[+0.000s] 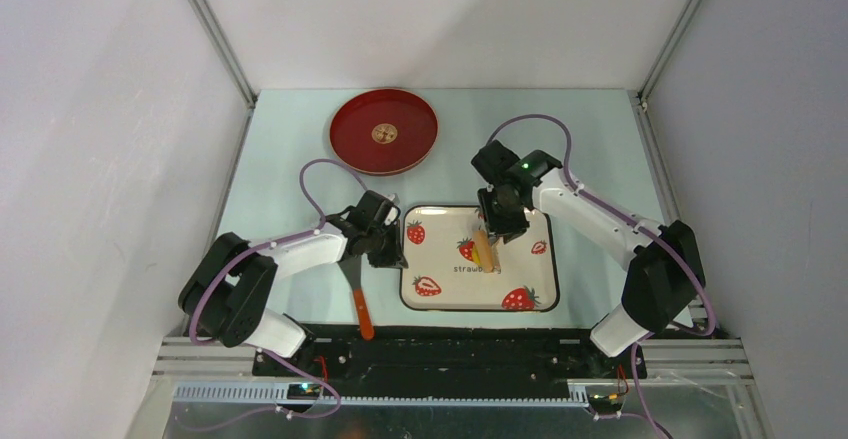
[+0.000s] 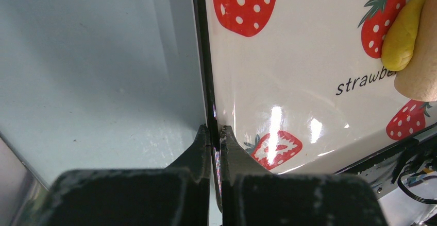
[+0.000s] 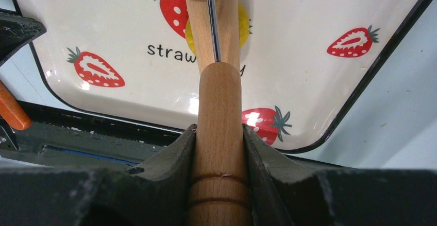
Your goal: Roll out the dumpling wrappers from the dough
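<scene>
Right gripper [image 3: 219,136] clamps the rolling pin [image 3: 218,97], whose roller presses the yellow dough [image 3: 244,28] mid-tray. Meanwhile the left gripper [image 2: 215,133] pinches the tray [image 2: 288,71] rim, steadying it. Flattening seems in hand; next it likely needs even back-and-forth strokes.

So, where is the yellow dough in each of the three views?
Top: dough barely shows beside the pin, in the middle of the tray.
Left wrist: dough at the right edge, against the pin.
Right wrist: dough at top centre, under the pin.
Shared landmark: the "straw" lettering next to it.
</scene>
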You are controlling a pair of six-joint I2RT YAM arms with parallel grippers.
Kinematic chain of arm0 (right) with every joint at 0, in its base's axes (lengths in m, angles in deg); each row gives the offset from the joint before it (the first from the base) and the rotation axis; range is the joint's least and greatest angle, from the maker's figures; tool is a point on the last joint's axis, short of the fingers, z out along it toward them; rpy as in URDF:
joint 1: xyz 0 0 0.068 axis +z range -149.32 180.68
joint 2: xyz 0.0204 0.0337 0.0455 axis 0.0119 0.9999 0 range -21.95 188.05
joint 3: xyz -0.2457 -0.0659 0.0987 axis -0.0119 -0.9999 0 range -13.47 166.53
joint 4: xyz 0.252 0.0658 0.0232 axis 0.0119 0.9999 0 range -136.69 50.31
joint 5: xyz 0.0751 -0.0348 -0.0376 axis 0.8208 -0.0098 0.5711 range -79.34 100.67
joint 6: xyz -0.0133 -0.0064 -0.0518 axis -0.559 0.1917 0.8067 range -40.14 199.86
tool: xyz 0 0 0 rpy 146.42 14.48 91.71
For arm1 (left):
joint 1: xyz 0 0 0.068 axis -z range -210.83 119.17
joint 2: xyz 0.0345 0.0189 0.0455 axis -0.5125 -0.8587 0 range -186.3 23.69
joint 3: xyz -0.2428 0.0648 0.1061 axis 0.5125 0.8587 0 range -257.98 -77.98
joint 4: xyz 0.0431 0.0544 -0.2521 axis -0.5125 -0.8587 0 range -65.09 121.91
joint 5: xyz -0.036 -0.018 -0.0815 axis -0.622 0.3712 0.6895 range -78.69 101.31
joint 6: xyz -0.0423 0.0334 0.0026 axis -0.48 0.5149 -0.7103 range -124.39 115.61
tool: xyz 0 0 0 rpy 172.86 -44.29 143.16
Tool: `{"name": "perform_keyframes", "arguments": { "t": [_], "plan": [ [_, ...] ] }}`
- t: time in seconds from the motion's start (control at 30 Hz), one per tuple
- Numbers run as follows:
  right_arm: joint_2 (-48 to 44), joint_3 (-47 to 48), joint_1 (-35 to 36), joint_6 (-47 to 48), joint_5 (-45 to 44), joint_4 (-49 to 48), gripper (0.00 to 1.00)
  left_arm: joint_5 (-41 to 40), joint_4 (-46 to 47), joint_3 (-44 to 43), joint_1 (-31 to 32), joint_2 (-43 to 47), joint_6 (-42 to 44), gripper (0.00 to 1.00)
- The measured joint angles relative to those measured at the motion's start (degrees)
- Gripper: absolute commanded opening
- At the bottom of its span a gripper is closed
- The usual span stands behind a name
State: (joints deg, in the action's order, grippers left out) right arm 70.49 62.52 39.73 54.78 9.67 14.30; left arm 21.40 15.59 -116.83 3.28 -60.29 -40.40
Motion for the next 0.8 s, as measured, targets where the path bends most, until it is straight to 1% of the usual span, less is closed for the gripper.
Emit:
{"name": "perform_keyframes", "arguments": {
  "t": [0.8],
  "plan": [
    [1.7, 1.4, 1.9, 0.1, -1.0, 0.4, 0.00, 0.0, 0.0, 0.0, 0.0, 0.0, 0.0, 0.00]
  ]
}}
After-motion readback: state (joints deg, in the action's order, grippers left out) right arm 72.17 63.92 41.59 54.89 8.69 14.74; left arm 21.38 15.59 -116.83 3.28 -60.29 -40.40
